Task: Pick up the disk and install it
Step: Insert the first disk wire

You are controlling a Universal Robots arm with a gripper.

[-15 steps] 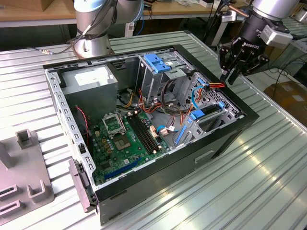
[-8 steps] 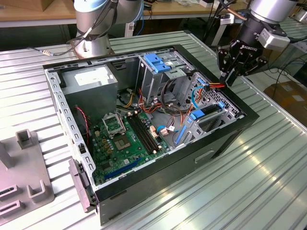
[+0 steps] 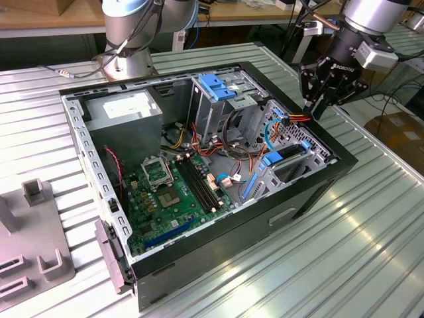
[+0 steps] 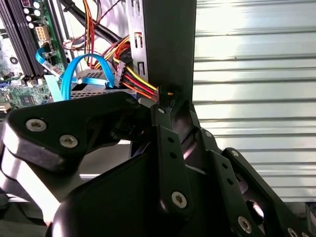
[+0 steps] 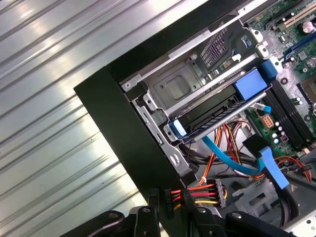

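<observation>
The disk (image 3: 289, 161) lies flat in the low bay of the open computer case (image 3: 218, 255), near the exterior view's right; its blue carrier tabs (image 3: 272, 158) show at the ends. In the first wrist view the disk (image 5: 213, 111) sits in that bay with blue tabs (image 5: 251, 84) at either end. My gripper (image 3: 316, 110) hangs just above the case's wall, apart from the disk. It is still part open around a black power connector (image 5: 168, 201) with red, yellow and orange wires (image 4: 140, 81), seen between the fingertips (image 4: 161, 114) in both wire-side wrist views.
A tall metal drive cage with a fixed blue bracket (image 3: 216, 85) stands behind the bay. Blue data cables (image 5: 232, 163) and wire bundles cross the space beside the disk. The motherboard (image 3: 175, 189) fills the case floor. A grey fixture (image 3: 33, 258) sits on the ribbed table at the exterior view's left.
</observation>
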